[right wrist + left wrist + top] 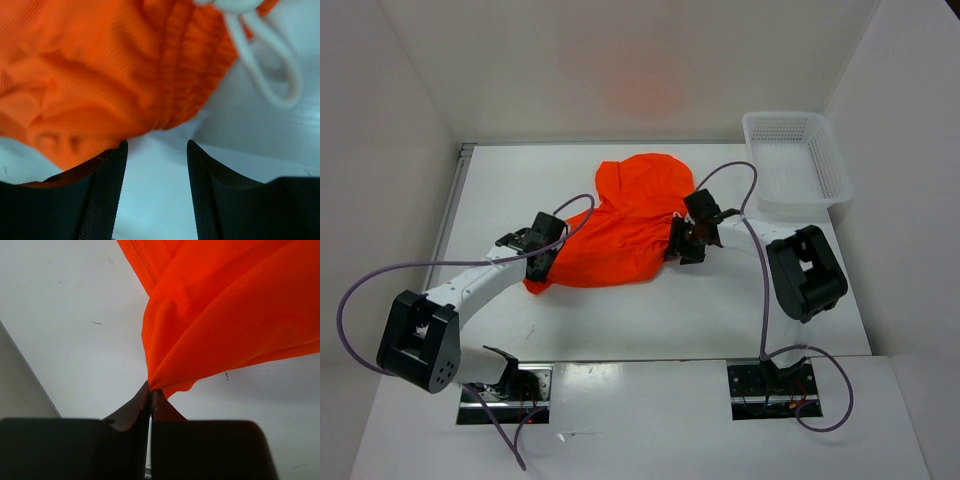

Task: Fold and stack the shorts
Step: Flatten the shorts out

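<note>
Shorts lie crumpled and unfolded in the middle of the table. My left gripper is clamped on a corner of the fabric. My right gripper stands parted and empty, just short of the waistband, near the drawstring. I judge this to be the spreading step. Next, the right must bite the waistband so I can pull the cloth flat.

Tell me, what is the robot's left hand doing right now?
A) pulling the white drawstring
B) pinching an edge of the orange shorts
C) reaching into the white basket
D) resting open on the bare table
B: the left wrist view shows the left hand shut on a bunched bit of the shorts, with the cloth fanning out from the pinch.
</note>
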Robot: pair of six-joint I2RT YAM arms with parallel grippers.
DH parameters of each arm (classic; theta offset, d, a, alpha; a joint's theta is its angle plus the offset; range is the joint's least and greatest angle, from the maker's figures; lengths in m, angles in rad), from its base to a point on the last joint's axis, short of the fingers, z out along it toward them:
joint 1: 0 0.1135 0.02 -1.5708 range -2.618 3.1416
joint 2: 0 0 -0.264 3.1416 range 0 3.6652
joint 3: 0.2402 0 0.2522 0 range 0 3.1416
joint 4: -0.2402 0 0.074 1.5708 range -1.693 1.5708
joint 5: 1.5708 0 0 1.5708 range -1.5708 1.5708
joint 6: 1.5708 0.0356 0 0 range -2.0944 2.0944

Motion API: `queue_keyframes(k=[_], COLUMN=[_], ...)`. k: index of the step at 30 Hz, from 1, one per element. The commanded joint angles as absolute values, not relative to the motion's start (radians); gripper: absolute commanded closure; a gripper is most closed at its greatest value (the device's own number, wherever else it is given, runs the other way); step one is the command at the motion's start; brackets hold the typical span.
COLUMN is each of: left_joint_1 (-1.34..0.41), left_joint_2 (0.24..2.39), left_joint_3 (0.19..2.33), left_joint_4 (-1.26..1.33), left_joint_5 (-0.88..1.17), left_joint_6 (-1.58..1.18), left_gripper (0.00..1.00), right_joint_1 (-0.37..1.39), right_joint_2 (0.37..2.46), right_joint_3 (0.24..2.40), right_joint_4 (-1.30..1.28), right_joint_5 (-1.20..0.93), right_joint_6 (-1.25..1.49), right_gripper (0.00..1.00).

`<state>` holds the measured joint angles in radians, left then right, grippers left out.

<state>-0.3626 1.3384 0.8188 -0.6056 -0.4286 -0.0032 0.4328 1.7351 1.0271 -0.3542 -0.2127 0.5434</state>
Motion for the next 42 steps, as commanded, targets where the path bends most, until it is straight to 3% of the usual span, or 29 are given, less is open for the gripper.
queue_keyframes(k=[1,12,24,25,27,29,30,33,36,39,42], left_joint_1=[-0.365,-0.365,-0.365,-0.365,-0.365,-0.365,-0.365,-0.354,-0.318,-0.273,-0.212], left_joint_2=[1.351,1.333,1.333,1.333,1.333,1.333,1.333,1.333,1.364,1.442,1.526], left_joint_3=[0.856,0.824,0.824,0.815,0.815,0.815,0.815,0.853,0.945,1.170,1.504], left_joint_4=[-0.591,-0.591,-0.591,-0.591,-0.580,-0.551,-0.537,-0.453,-0.315,-0.154,-0.173], left_joint_5=[-0.451,-0.451,-0.469,-0.469,-0.469,-0.488,-0.514,-0.560,-0.638,-0.712,-0.738], left_joint_6=[0.000,0.000,0.000,0.000,0.000,0.000,0.000,0.000,0.000,0.000,0.000], left_gripper=[1.00,1.00,1.00,1.00,1.00,1.00,1.00,1.00,1.00,1.00,1.00], right_joint_1=[0.430,0.430,0.474,0.474,0.488,0.497,0.506,0.506,0.453,0.399,0.399], right_joint_2=[1.796,1.885,1.979,1.970,1.970,1.960,1.950,1.907,1.884,1.884,1.852], right_joint_3=[1.098,1.268,1.347,1.316,1.284,1.261,1.261,1.304,1.441,1.735,1.885], right_joint_4=[-0.287,-0.272,-0.382,-0.382,-0.382,-0.370,-0.361,-0.351,-0.328,-0.353,-0.328], right_joint_5=[-0.120,-0.163,-0.005,-0.005,-0.015,-0.029,-0.029,0.033,0.126,0.193,0.248], right_joint_6=[0.620,0.609,0.607,0.598,0.598,0.598,0.598,0.426,0.197,0.075,-0.015], right_gripper=[0.43,0.34,0.38,0.39,0.52,0.68,0.85,0.99,1.00,1.00,1.00])
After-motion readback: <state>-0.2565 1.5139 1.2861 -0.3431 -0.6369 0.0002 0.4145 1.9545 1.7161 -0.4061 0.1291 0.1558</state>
